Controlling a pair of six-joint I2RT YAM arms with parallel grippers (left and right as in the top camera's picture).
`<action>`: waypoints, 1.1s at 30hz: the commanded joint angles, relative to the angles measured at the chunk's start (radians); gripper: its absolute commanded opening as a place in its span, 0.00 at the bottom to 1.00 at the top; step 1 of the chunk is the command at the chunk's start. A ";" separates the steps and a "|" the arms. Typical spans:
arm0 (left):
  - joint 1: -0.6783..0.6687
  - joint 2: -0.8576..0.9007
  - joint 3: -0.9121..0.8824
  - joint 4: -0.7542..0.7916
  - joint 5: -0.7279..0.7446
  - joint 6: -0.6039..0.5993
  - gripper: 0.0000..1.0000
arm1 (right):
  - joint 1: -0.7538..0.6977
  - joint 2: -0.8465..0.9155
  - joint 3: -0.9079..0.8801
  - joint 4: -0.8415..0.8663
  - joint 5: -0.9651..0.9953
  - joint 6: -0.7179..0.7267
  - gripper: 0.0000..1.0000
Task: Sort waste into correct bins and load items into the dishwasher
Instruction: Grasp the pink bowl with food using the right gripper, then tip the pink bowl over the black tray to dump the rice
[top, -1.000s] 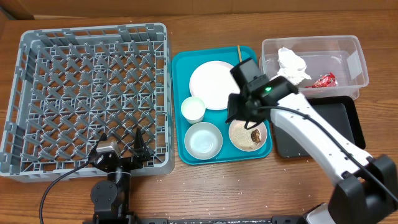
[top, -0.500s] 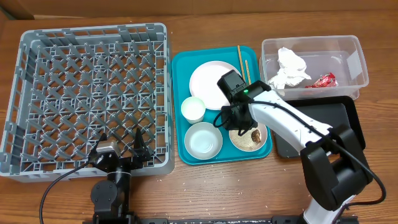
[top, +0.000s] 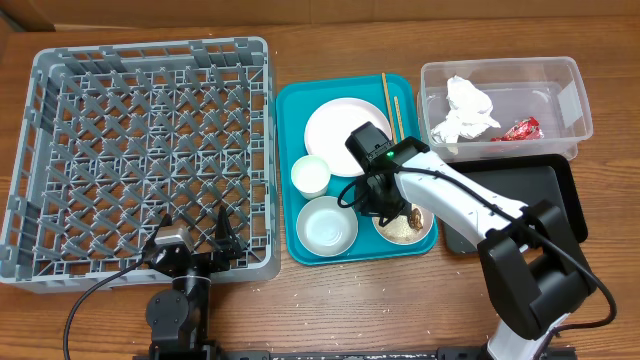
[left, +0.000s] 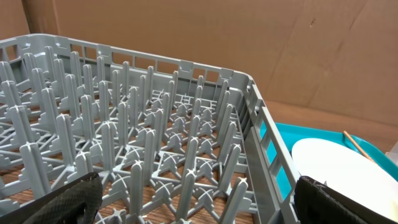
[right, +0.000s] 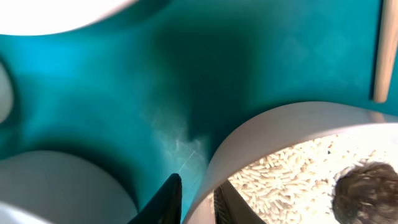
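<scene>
R arm has swung in toward the cup side since a sec ago. The right gripper is now on the rice bowl rim, its fingers narrowed from wider, one outside the wall, one inside, pinching it. Rice & brown scrap lie in that bowl, on teal tray w/ plate, cup, empty bowl, chopsticks. Napkin & red wrapper sit in clear tub; wrapper print too small to read. Black tray is just beside the tub. The left gripper hasn't moved: spread wide, holding nothing, at near edge of grey rack.
</scene>
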 joint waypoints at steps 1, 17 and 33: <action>0.004 -0.009 -0.004 0.003 0.001 0.019 1.00 | 0.002 0.028 -0.008 -0.002 0.019 0.047 0.15; 0.004 -0.009 -0.004 0.003 0.001 0.019 1.00 | 0.002 -0.022 0.177 -0.221 -0.110 -0.051 0.04; 0.004 -0.009 -0.004 0.003 0.001 0.019 1.00 | -0.233 -0.382 0.274 -0.409 -0.132 -0.323 0.04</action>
